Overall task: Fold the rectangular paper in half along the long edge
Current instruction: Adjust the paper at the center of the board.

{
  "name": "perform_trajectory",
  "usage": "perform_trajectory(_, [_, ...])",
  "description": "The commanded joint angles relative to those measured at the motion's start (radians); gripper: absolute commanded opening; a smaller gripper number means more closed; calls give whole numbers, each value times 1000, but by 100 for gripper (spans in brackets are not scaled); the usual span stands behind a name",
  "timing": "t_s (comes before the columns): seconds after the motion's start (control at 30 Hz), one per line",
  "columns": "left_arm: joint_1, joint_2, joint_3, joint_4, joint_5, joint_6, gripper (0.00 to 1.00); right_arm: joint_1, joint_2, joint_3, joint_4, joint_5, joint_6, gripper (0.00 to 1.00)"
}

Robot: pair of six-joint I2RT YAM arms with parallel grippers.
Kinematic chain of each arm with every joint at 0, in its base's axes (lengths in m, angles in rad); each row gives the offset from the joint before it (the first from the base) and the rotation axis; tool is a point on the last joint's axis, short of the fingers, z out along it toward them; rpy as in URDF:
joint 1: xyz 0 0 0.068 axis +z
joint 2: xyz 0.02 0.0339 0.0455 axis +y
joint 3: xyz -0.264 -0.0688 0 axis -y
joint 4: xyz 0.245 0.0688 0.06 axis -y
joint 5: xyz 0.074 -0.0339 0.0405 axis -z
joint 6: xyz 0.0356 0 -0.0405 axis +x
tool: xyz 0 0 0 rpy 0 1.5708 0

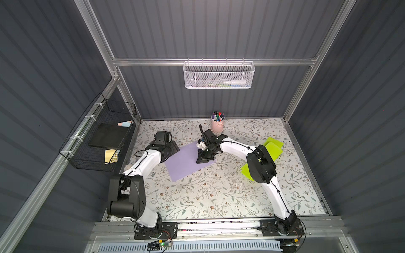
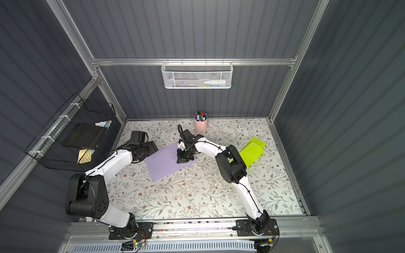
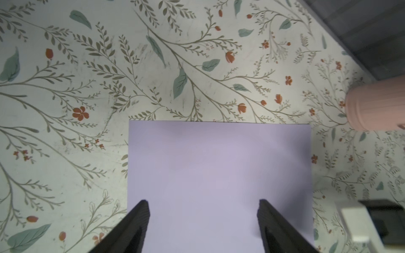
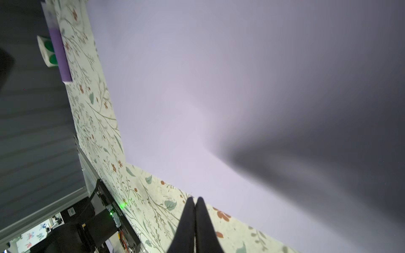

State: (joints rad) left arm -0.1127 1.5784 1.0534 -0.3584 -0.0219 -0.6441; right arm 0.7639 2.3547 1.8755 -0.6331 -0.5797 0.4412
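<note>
Right gripper (image 4: 194, 198) is squeezed shut, tips right at the edge of the purple paper (image 4: 197, 87), can't tell if it's actually grabbed. Left gripper (image 3: 202, 203) hangs wide open over it.

- Both top views: high above the paper (image 1: 184, 166), looking down, sharing the whole surface (image 1: 219, 197).
- Wrist views: close over the paper, left facing straight down, right slanting.
</note>
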Motion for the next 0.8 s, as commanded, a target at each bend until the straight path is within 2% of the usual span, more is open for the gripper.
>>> perform_trajectory(0.0, [13,48,43,-14,24,24,80,-14,-32,-71,-36,-2,-11,7])
perform_trajectory(0.3, [13,105,47,-7,7,33,80,-101,-89,-223,-34,46,-8,6])
perform_trajectory(0.37, [13,132,59,5,-1,72,79,-136,-78,-226,-52,60,-20,6])
perform_trajectory(0.57, [-9,200,97,-3,36,122,68,-248,-68,-196,-105,104,-64,6])
perform_trajectory(0.77, [-52,218,78,-9,30,141,52,-301,-41,-52,-163,127,-121,6])
